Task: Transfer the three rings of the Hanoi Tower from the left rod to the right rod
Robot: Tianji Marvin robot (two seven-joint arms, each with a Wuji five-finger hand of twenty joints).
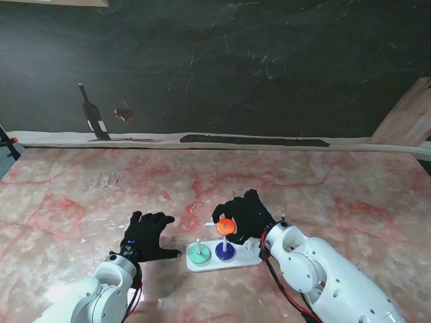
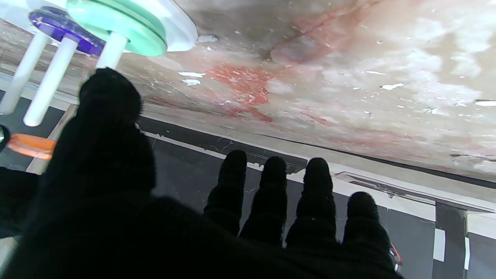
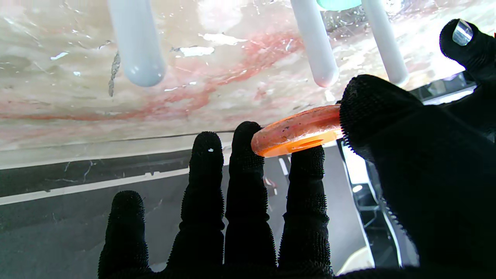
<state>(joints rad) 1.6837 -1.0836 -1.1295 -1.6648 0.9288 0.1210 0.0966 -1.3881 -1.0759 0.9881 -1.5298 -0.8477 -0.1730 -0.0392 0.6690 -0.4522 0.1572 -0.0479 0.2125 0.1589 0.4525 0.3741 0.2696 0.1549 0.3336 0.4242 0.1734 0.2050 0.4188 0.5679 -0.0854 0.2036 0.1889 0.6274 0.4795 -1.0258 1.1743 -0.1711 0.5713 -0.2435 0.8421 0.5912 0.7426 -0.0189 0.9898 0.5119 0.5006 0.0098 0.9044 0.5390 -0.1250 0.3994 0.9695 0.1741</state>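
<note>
Nearest me the left hand (image 1: pixel 149 235) hovers palm-down over the marble table (image 1: pixel 337 195), fingers spread, nothing in it, just left of the white base (image 1: pixel 250 258). The base carries three rods: green ring (image 1: pixel 199 254) sits at the bottom of the left rod (image 1: pixel 199 243), blue ring (image 1: pixel 225 251) at the bottom of the middle rod, right rod (image 3: pixel 136 42) looks bare in the right wrist view, though in the stand view the right hand mostly hides it. Right hand (image 1: pixel 244 214) is just beyond the base, pinching the orange ring (image 1: pixel 226 227) between thumb and fingertips; the ring is lifted, tilted slightly, clear of all rod tips, and hangs roughly above the middle rod. Judged step: mid-puzzle, the smallest ring is in transit while green is not yet off the start rod. By the puzzle's logic orange probably goes onto blue so green can go right; cannot tell the intended rod from these views. Next move calls for centring the ring's hole over a rod tip, levelling it, lowering, then letting go. Risks: hole misses the tip, ring jams on the tilt, base gets nudged. Far side of the table is bare marble, dark backdrop (image 1: pixel 215 67) behind.
</note>
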